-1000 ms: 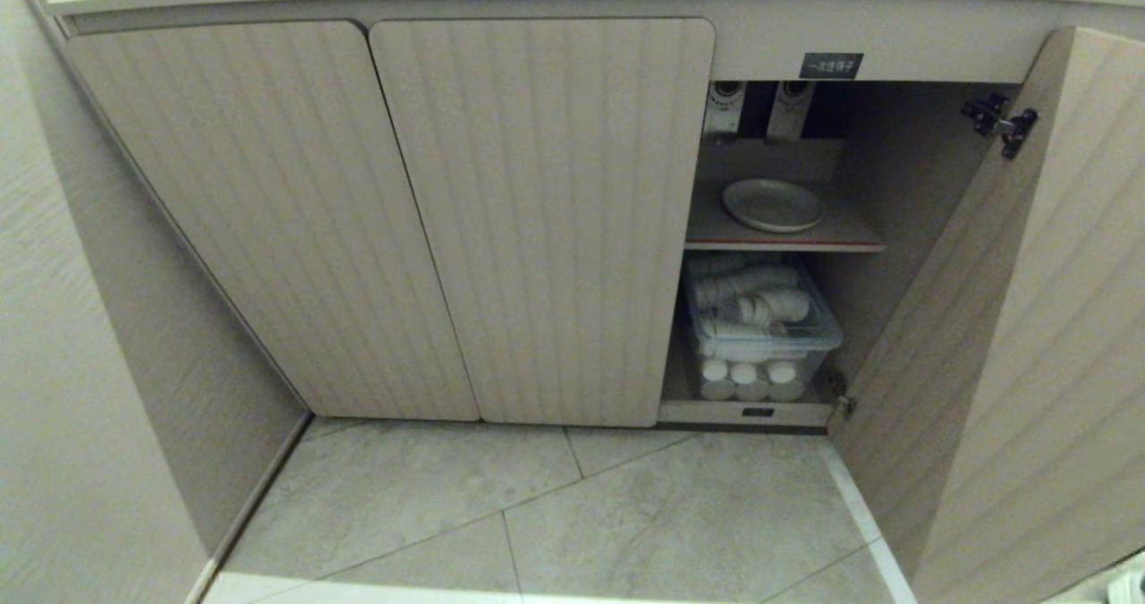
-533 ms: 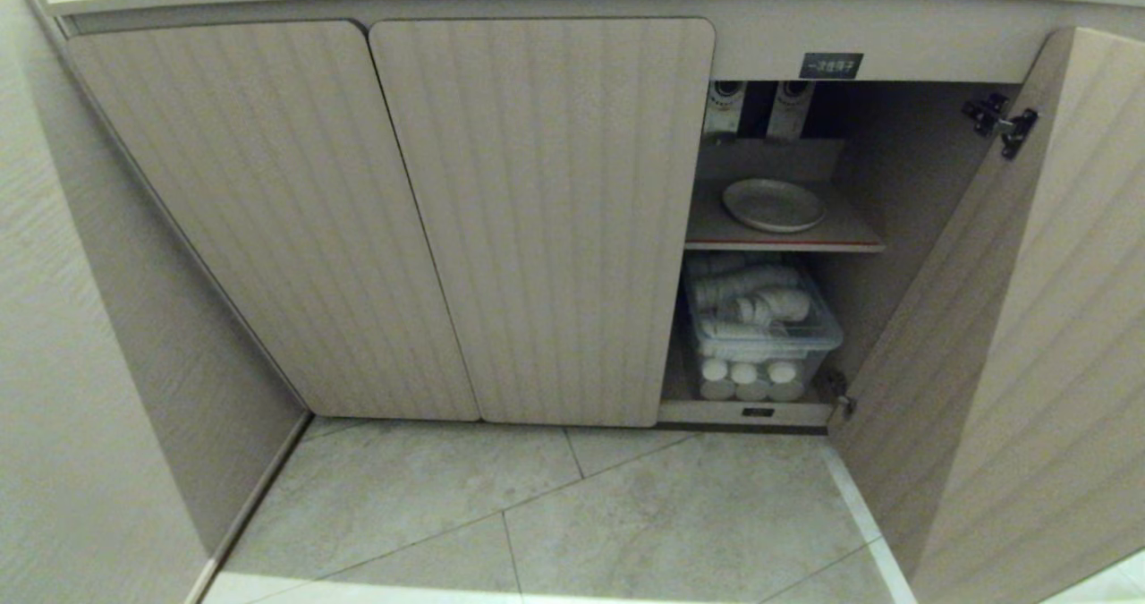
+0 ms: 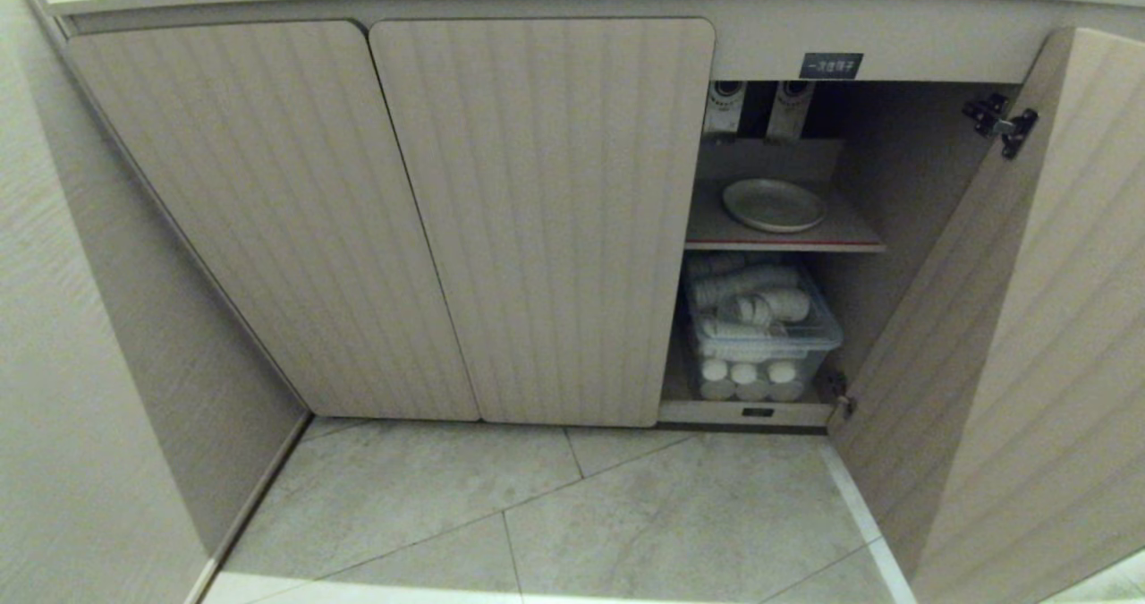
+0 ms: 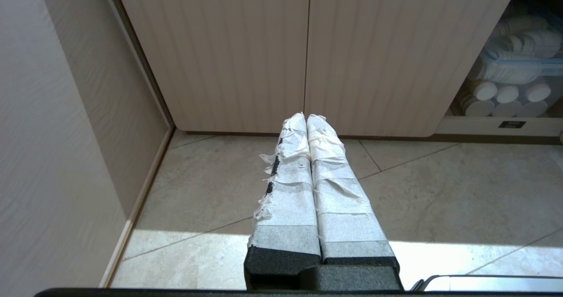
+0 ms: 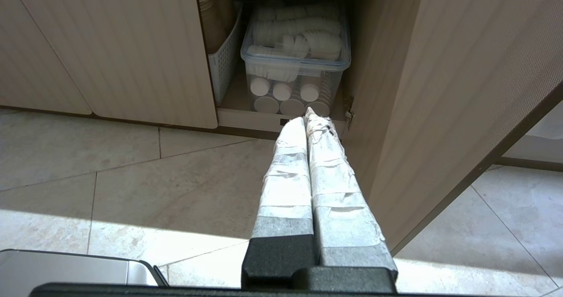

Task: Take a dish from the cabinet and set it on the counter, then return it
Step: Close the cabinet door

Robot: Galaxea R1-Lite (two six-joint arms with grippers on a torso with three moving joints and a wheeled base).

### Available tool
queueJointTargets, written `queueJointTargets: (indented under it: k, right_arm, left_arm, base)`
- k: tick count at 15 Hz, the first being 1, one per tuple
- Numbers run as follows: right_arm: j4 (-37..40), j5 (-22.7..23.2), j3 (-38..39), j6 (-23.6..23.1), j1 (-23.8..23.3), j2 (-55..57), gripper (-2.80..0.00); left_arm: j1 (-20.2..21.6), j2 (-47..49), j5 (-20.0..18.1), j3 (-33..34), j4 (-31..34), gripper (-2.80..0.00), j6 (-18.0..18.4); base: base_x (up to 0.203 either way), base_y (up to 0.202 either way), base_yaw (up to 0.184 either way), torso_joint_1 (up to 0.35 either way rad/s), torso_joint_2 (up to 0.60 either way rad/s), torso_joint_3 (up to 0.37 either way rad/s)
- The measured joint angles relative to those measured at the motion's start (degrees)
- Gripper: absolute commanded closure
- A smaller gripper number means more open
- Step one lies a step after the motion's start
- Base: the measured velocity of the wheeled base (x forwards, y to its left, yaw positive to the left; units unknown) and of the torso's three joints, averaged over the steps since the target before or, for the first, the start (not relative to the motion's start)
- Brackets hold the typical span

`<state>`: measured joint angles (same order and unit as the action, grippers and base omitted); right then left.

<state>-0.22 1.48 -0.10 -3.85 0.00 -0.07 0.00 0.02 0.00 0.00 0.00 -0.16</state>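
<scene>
Left gripper (image 4: 306,117) pressed together, low over floor tiles (image 4: 440,191), facing two closed doors (image 3: 394,219) | dish (image 3: 773,205) flat on red-edged shelf (image 3: 850,233) in cabinet (image 3: 903,157), bin (image 3: 765,340) of white cups below | right gripper (image 5: 308,114) pressed together before bin, empty | open door (image 3: 1011,336) far right

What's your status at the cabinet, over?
Left gripper and right gripper shut, empty, low over floor. Dish on upper shelf, untouched. Right door open; nothing blocking.
</scene>
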Motion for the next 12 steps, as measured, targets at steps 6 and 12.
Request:
queueJointTargets:
  k: [6, 12]
  right_arm:
    - [0.01, -0.02, 0.00, 0.02, 0.02, 0.00, 0.00]
    - [-0.04, 0.01, 0.00, 0.02, -0.02, 0.00, 0.00]
  left_arm:
    - [0.00, 0.00, 0.00, 0.00, 0.00, 0.00, 0.00]
    - [0.00, 0.00, -0.01, 0.00, 0.00, 0.00, 0.00]
  base:
    - [0.000, 0.000, 0.000, 0.000, 0.00, 0.000]
    - [-0.001, -0.155, 0.000, 0.002, 0.00, 0.002]
